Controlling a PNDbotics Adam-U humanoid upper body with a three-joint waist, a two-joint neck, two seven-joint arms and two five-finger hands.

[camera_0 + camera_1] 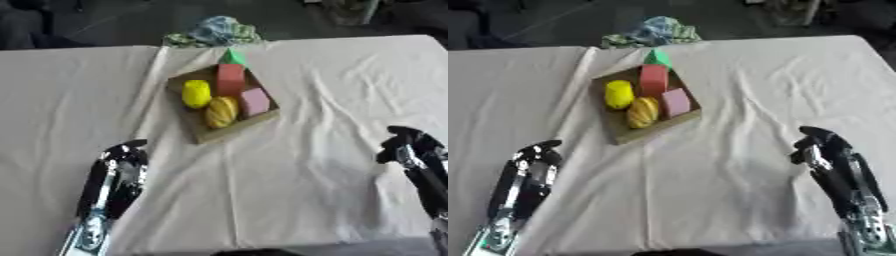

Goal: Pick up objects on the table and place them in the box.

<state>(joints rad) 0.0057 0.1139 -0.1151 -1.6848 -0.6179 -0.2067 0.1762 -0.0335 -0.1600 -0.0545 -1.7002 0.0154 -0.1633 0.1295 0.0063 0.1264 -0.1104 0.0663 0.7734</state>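
We cannot make out much detail on the things in the shallow brown cardboard box (203,134): they read only as coloured shapes. The box sits on the white cloth-covered table (297,190) toward its far edge, near the middle, turned so that one corner points at the far edge and its long axis runs from there back toward the near edge. Inside it we see a yellow rounded object (196,93) on the left side, an orange-yellow ribbed oval object (221,112) just in front of it toward the near corner, its long axis running roughly along the box's length, a red block (230,79) nearer the far corner and a pink block (255,101) on the right side. A green cone-like shape (233,56) stands at the box's far corner; we cannot tell whether it is inside or just beyond the rim. Past the far edge of the table lies a crumpled blue and green cloth (213,31), partly cut off by the table edge.

Our left hand (531,167) rests near the near left corner, fingers curled and half open, holding nothing. Our right hand (820,147) hangs near the near right corner, empty; its fingertips seem bent slightly, though we cannot tell how far.
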